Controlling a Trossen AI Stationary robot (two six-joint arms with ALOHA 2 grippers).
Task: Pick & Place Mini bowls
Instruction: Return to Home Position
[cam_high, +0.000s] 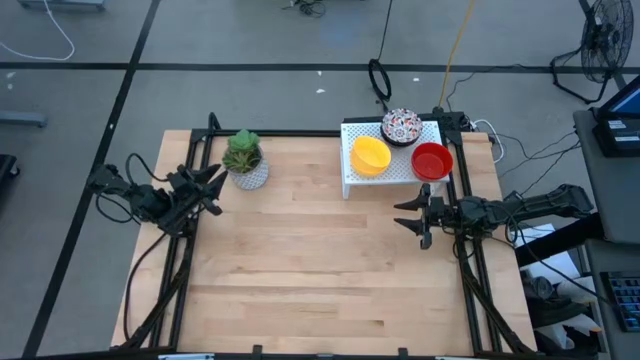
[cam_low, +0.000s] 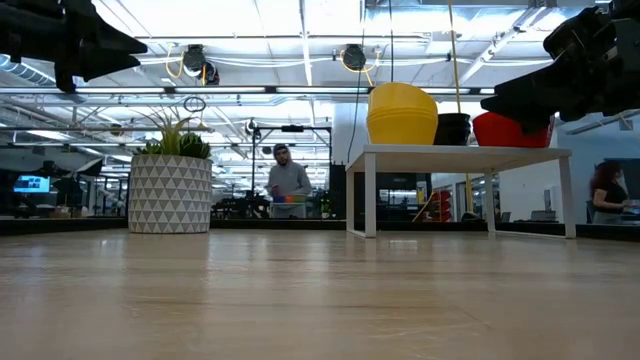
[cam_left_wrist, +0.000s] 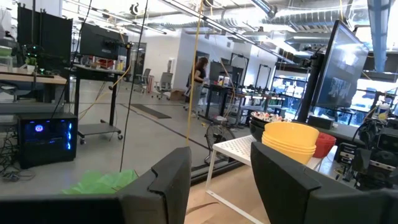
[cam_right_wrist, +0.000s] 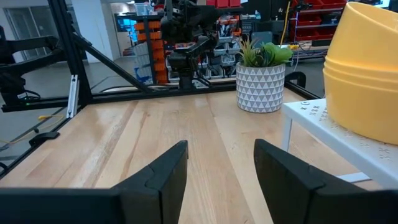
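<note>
Where the wooden tabletop (cam_high: 320, 290) runs away from me, the right claw (cam_high: 408, 213) hovers over its right edge, fingers apart and gripping nothing, just short of the white shelf (cam_high: 400, 170). Across at the left edge the left claw (cam_high: 214, 190) hangs likewise, fingers parted, near the patterned pot (cam_high: 250, 176) that holds a green plant (cam_high: 241, 150). Farther back, on the shelf, the yellow bowls (cam_high: 370, 156) sit nested in one stack at its left part. The red bowl (cam_high: 431, 161) rests at its right end, and the speckled bowl (cam_high: 402, 126) sits behind and between them. Beyond the tabletop a person (cam_low: 288, 180) stands in the room.
</note>
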